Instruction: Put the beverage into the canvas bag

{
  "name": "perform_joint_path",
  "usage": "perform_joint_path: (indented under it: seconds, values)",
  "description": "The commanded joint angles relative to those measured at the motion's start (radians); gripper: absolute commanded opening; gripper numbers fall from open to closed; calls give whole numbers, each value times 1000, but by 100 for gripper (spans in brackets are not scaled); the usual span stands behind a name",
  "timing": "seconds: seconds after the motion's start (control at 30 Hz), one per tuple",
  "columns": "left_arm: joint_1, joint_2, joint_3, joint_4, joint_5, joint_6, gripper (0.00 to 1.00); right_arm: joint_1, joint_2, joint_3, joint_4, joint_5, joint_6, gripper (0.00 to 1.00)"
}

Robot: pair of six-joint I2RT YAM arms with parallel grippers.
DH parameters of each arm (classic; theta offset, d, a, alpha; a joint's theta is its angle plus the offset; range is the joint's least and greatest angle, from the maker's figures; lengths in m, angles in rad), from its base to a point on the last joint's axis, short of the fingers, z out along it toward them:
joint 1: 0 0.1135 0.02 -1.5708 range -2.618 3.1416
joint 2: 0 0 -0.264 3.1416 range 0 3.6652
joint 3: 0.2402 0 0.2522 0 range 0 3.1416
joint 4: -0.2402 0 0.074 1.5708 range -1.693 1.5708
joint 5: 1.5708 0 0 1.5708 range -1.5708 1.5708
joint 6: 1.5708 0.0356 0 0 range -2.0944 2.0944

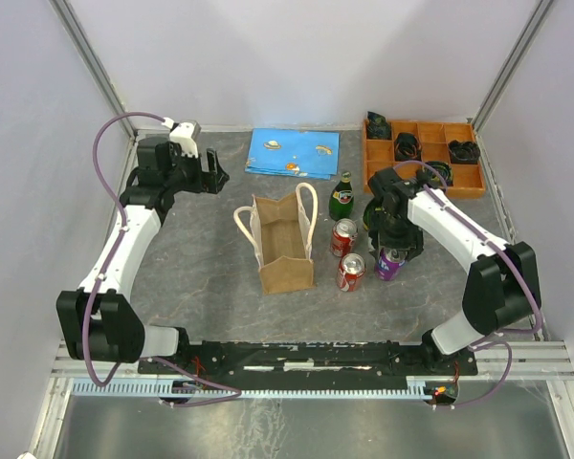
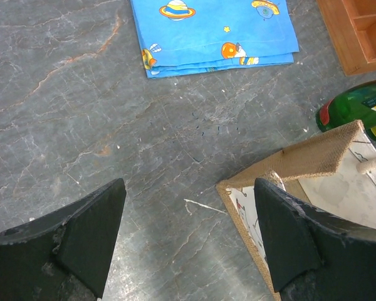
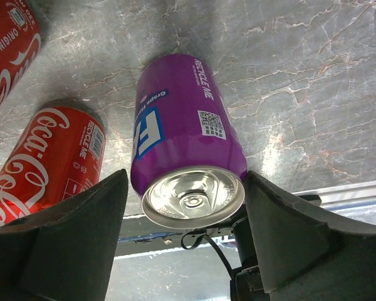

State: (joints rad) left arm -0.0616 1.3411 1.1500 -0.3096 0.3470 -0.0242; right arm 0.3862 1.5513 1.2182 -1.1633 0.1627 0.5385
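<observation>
The tan canvas bag (image 1: 285, 251) stands upright and open-mouthed mid-table, its cream handles up. A purple soda can (image 1: 390, 263) stands on the table to the right of it. My right gripper (image 1: 394, 244) is open and straddles this can (image 3: 188, 125). The right finger is at the can's rim and the left finger is a small gap off it. My left gripper (image 1: 210, 172) is open and empty at the back left. In the left wrist view it (image 2: 189, 188) hovers over bare table, and its right finger overlaps the bag's near corner (image 2: 313, 157).
Two red cola cans (image 1: 344, 236) (image 1: 351, 272) stand between the bag and the purple can, and both show in the right wrist view (image 3: 50, 163) (image 3: 6, 50). A green bottle (image 1: 342, 196) stands behind them. A blue cloth (image 1: 292, 153) lies at the back. An orange compartment tray (image 1: 426, 122) sits back right.
</observation>
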Motion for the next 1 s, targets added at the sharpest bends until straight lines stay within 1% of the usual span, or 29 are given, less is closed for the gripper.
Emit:
perform_joint_path:
  seconds: [0.0,0.13,0.3,0.37,0.4,0.47,0.6,0.63,0.67,0.8,0.97]
  values:
    - [-3,-42,-4,2,27,-3,90,4,-9,-21,55,31,25,79]
    - [-3,-45,-6,-6,29,4,90,5,-4,-38,58,32,28,69]
    - [-3,-51,-6,-14,34,9,90,3,-25,-65,50,37,40,67]
    - [-3,-52,-8,-17,36,11,90,3,-36,-76,45,37,45,64]
    - [-3,-53,-10,-17,39,14,90,3,-40,-83,43,39,48,60]
    - [-2,-54,-13,-19,42,13,90,4,-54,-90,40,40,53,49]
    - [-3,-58,-15,-23,44,16,90,4,-98,-62,0,38,65,11]
    - [-2,-60,-16,-24,44,18,90,4,-114,-45,-20,39,66,3]
    - [-3,-61,-16,-25,43,18,90,5,-129,-23,-40,41,69,0]
    - [-3,-66,-25,-27,46,21,90,4,-178,84,-131,57,68,0]
    - [-3,-64,-27,-26,47,17,90,9,-197,286,-229,56,65,0]
